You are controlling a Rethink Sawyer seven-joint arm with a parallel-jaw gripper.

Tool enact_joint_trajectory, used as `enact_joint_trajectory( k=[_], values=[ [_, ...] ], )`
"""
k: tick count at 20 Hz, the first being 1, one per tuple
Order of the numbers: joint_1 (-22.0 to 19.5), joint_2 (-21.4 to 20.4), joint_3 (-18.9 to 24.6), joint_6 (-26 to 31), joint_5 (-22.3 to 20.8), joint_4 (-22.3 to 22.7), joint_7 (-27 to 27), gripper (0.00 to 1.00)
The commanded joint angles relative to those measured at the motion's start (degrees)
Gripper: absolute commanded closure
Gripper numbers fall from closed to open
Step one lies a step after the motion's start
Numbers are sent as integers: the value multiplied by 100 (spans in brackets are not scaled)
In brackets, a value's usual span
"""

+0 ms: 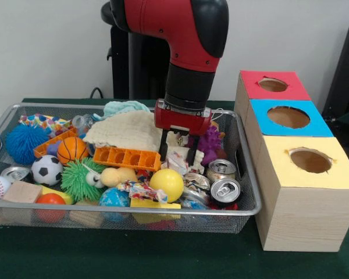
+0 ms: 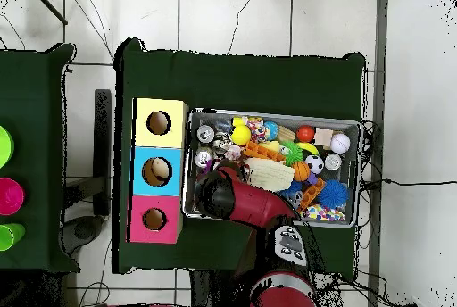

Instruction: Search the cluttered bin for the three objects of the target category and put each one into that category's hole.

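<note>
- Green cloth-covered table carries the silver wire-mesh bin, with a row of three wooden boxes topped red, blue and yellow just beside it.
- Red and black gripper is low in the bin's back right part, fingers apart, straddling a crumpled white wrapper.
- Crumpled multicoloured wrapper lies near the front rim, touching the yellow ball.
- Another bright wrapper sits in the back left corner.

Bin left of boxes; end effector seemingly inside it.
</note>
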Motion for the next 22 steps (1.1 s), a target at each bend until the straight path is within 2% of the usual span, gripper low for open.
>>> enact_joint_trajectory(
  k=[1, 8, 12, 17, 22],
  values=[
    [-209, 607, 622, -511, 205, -362, 1324, 0],
    [-261, 736, 727, -726, 190, -376, 1322, 0],
    [-566, 678, 1096, -985, -29, -264, 1363, 0],
    [-683, 587, 1207, -1090, -52, -137, 1428, 0],
    [-898, 542, 1443, -1432, -205, 15, 1549, 0]
  ],
)
